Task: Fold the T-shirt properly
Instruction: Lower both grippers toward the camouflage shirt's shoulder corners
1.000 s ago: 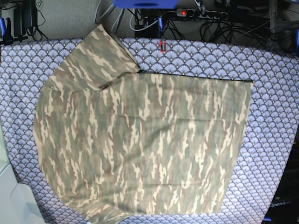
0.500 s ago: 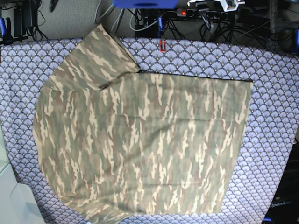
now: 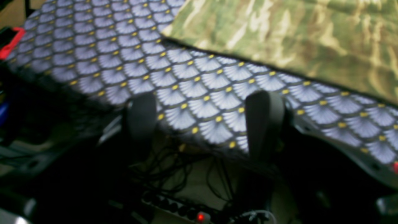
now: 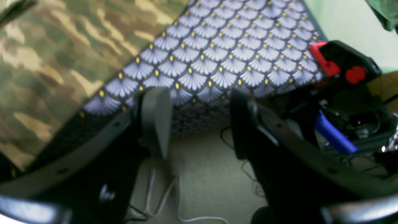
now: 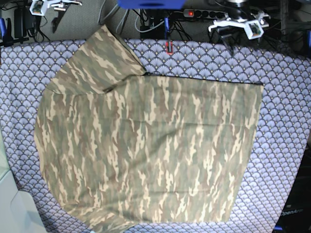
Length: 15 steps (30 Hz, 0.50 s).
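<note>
Both grippers empty at the table's far edge

The shirt [image 5: 146,150] lies flat mid-cloth [image 5: 286,121]. The left gripper [image 3: 202,119] and right gripper [image 4: 194,121], jaws spread, hover beyond its far hem, not touching. Risk, I judge: a pinch could snag the tablecloth with the hem.

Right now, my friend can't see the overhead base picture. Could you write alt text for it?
A camouflage T-shirt lies spread flat over a purple-grey fan-patterned tablecloth, one sleeve pointing to the upper left. Two robot arms sit at the far edge, the left gripper and right gripper both clear of the shirt.
</note>
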Available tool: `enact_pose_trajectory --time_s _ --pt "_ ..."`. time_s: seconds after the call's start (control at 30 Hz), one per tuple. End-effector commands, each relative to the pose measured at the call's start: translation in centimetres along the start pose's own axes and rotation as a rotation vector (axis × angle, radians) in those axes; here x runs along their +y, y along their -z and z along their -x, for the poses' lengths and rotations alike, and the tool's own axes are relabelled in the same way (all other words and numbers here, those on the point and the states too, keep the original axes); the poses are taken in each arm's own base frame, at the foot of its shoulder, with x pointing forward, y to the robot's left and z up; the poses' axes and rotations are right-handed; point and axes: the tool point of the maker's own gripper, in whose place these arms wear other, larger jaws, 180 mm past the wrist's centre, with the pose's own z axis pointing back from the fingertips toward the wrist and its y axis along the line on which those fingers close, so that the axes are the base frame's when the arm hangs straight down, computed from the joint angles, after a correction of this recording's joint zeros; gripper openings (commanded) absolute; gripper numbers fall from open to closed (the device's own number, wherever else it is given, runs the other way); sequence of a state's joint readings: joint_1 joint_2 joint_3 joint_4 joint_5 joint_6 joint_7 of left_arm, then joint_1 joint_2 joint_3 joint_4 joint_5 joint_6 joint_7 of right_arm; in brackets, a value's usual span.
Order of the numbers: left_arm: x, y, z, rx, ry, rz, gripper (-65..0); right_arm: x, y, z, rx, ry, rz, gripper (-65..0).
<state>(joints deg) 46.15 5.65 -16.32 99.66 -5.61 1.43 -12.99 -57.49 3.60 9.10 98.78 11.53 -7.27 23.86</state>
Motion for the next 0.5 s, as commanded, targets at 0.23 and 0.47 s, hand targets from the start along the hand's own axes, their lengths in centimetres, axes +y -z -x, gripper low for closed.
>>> enact_pose_trajectory --time_s 0.23,0.47 --pt "0.0 2.1 -3.9 -0.073 0.036 -0.009 -21.5 0.5 2.9 -4.1 -0.039 -0.011 -0.005 -36.8" --pt "-0.4 3.9 -5.6 -0.127 0.119 -0.013 -21.5 1.2 5.4 -5.5 -0.042 0.002 -0.013 -36.8"
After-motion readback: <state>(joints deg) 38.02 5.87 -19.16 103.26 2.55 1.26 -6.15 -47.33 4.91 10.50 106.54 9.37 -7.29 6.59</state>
